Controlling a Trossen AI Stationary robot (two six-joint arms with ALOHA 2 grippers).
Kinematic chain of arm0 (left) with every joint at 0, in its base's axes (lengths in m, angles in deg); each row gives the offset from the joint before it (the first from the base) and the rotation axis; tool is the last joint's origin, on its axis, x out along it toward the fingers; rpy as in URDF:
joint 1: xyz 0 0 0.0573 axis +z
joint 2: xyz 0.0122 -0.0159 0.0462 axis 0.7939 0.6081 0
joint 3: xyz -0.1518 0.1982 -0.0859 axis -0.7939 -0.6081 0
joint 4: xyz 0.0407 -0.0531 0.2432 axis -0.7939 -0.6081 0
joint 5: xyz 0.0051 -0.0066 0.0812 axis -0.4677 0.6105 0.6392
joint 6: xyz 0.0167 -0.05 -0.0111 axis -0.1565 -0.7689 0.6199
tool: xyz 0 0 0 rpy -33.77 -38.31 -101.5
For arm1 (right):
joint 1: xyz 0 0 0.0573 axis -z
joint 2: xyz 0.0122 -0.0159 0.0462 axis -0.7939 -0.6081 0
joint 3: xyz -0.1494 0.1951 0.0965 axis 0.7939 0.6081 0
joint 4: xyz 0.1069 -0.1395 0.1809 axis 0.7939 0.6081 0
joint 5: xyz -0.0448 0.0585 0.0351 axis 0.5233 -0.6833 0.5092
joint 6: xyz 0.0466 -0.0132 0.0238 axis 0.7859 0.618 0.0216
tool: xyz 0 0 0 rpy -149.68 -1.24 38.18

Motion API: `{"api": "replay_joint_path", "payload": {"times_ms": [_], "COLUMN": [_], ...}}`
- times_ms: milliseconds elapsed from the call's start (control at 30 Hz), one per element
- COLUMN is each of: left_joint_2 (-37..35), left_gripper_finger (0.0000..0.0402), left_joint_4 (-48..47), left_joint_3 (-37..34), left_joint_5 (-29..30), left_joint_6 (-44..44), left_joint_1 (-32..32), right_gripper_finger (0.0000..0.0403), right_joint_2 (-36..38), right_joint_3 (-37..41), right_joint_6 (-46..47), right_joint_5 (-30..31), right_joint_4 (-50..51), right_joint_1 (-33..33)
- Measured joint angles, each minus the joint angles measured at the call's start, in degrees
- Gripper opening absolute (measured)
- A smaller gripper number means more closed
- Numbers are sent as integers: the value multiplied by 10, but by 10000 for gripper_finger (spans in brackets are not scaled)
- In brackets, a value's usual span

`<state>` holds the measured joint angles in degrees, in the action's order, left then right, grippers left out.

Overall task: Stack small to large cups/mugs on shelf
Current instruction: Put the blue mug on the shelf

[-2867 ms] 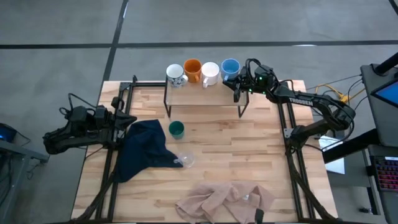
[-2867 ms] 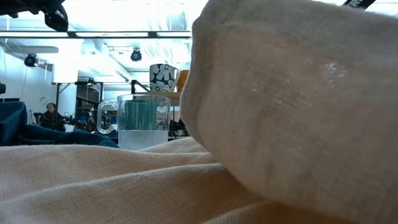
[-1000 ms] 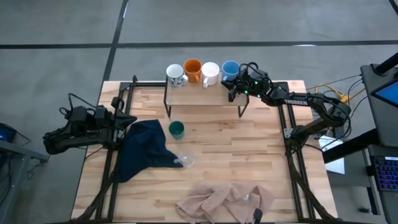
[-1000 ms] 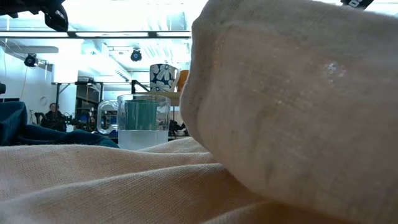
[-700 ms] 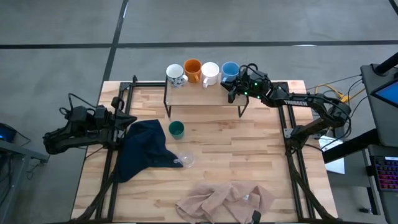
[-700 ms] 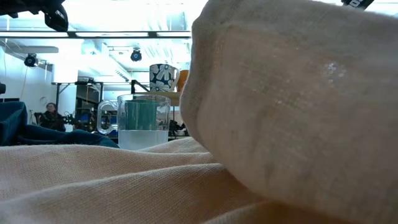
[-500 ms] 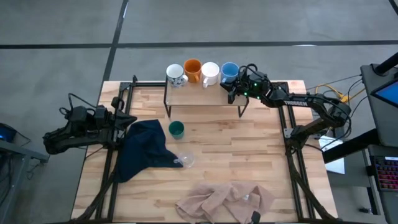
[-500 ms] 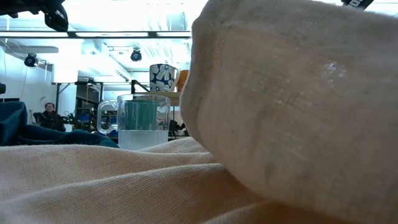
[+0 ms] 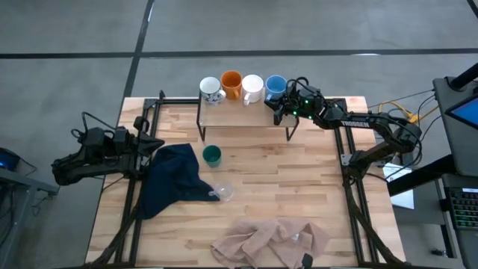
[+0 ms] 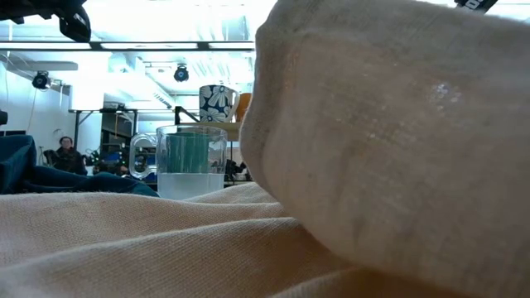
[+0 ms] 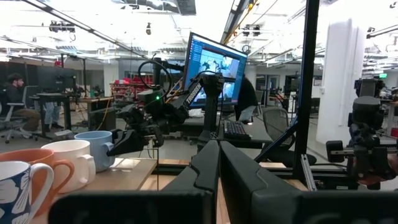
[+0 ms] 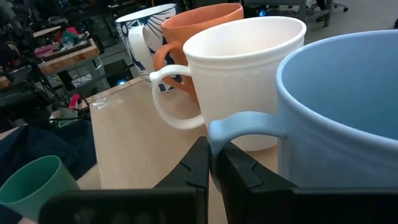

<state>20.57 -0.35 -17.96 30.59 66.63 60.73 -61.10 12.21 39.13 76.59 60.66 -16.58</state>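
Up close, right gripper (image 12: 210, 163) pinches light blue mug (image 12: 336, 112) handle, unseen overhead

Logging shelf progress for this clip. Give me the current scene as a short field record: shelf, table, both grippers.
shelf: four mugs in a row on the board
row from left arm's side: patterned mug, orange mug, white mug, light blue mug
on table: dark green cup, clear glass cup, dark blue cloth, beige cloth
right gripper: shut, at the light blue mug's handle; whether it grips it is unclear
left gripper: shut, waiting at the table's left edge beside the dark blue cloth
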Motion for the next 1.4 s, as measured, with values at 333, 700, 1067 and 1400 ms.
{"api": "replay_joint_path", "payload": {"times_ms": [333,700,1067,1400], "left_joint_2": [0,0,0,0], "left_gripper_finger": [0,0,0,0], "left_joint_4": [0,0,0,0], "left_joint_3": [0,0,0,0], "left_joint_5": [0,0,0,0], "left_joint_6": [0,0,0,0], "left_joint_1": [0,0,0,0], "right_gripper_finger": [13,13,13,21], "right_joint_2": [0,0,0,0], "right_joint_3": [0,0,0,0], "right_joint_6": [-5,-10,-11,-20], "right_joint_5": [0,0,0,-4], "right_joint_4": [1,1,5,14], "right_joint_1": [0,0,0,0]}}
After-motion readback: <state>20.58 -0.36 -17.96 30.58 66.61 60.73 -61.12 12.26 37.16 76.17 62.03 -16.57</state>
